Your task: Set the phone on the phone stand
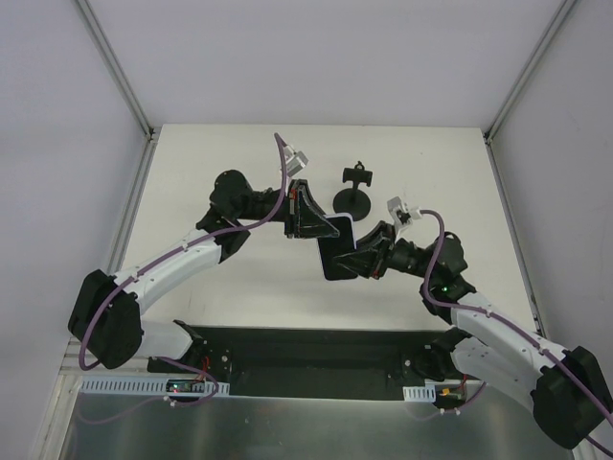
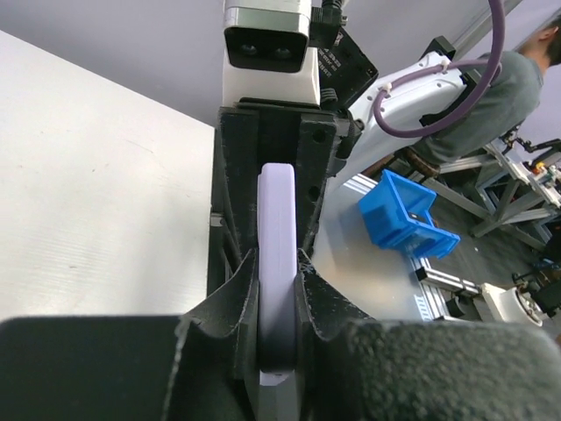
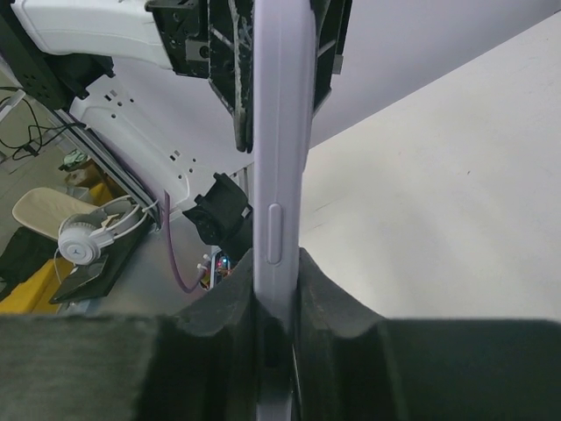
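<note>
The phone hangs above the table centre, held edge-on between both grippers. My left gripper is shut on its far-left end and my right gripper is shut on its near-right end. In the left wrist view the lavender rim runs between my left gripper's pads. In the right wrist view the rim with a side button sits between my right gripper's pads. The phone stand stands upright just behind the phone, its clamp pointing away.
The white table is bounded by metal frame posts at the far corners. The black base plate lies at the near edge. A blue crate sits off the table.
</note>
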Action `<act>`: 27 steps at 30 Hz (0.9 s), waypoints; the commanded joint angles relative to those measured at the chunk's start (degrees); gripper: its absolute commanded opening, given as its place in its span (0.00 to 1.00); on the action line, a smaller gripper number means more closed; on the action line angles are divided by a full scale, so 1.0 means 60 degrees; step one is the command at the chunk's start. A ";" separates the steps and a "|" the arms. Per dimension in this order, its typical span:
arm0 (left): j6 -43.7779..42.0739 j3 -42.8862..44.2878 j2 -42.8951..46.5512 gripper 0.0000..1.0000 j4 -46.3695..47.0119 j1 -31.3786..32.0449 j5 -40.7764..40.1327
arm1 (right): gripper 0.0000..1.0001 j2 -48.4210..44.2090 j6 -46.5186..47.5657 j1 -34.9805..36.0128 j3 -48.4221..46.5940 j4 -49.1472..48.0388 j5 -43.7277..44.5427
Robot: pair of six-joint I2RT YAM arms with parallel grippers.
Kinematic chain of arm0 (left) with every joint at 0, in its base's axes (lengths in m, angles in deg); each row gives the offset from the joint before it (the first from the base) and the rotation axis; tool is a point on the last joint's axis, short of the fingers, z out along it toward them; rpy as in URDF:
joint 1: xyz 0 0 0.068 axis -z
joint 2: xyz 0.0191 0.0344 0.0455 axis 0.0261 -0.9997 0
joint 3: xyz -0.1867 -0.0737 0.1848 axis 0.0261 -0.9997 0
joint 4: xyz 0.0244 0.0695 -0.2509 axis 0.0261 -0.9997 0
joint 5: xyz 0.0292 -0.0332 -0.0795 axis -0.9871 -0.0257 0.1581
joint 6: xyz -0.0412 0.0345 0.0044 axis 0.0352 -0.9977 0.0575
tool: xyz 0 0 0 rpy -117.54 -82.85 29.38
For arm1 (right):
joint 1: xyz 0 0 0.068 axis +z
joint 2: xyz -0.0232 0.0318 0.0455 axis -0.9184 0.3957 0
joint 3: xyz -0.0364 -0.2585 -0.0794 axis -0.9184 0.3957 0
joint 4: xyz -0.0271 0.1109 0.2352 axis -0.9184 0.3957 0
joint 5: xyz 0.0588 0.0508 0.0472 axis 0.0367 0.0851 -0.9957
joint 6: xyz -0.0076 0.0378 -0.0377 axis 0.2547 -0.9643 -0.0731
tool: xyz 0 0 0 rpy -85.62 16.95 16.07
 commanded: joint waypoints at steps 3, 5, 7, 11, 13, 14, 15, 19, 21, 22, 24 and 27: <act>-0.0813 0.0326 0.1113 0.00 -0.1592 0.0199 -0.0372 | 0.77 -0.0158 0.0939 -0.0041 -0.0545 0.1043 0.1118; -0.1954 0.0735 0.1449 0.00 -0.3676 0.0184 -0.0857 | 0.93 -0.0668 0.1320 -0.0041 -0.0632 0.2505 0.1718; -0.3253 0.1319 0.1699 0.00 -0.5294 0.0184 -0.2158 | 0.97 -0.1021 0.2064 -0.0041 -0.0880 0.4562 0.2845; -0.4535 0.1616 0.2415 0.00 -0.7192 0.0140 -0.4532 | 0.96 -0.1550 0.2758 -0.0216 -0.1657 0.7457 0.5216; -0.4958 0.1485 0.2840 0.00 -0.7631 0.0155 -0.5729 | 0.96 -0.1463 0.2685 -0.0842 -0.2184 0.8728 0.6261; -0.5077 0.1426 0.3002 0.00 -0.7733 0.0155 -0.6129 | 0.96 -0.1346 0.2467 -0.1151 -0.2417 0.9041 0.6321; -0.5180 0.1367 0.3105 0.00 -0.7778 0.0140 -0.6611 | 0.96 -0.1041 0.2392 -0.1488 -0.2724 0.9262 0.6191; -0.5517 0.0958 0.3720 0.00 -0.7940 0.0154 -0.8282 | 0.96 0.0158 0.2932 -0.2355 -0.3911 1.0182 0.5911; -0.5605 0.0825 0.3853 0.00 -0.7911 0.0154 -0.8476 | 0.96 0.0834 0.3562 -0.2370 -0.4671 1.0624 0.5999; -0.5721 0.0767 0.3824 0.00 -0.7925 0.0155 -0.8592 | 0.96 0.1490 0.3694 -0.2370 -0.5372 1.1003 0.6057; -0.5839 0.0781 0.3809 0.00 -0.8012 0.0140 -0.8958 | 0.97 0.2080 0.4162 -0.2385 -0.6108 1.1357 0.6276; -0.5899 0.0679 0.3839 0.00 -0.8071 0.0155 -0.9340 | 0.96 0.3105 0.4135 -0.2355 -0.7164 1.1783 0.6614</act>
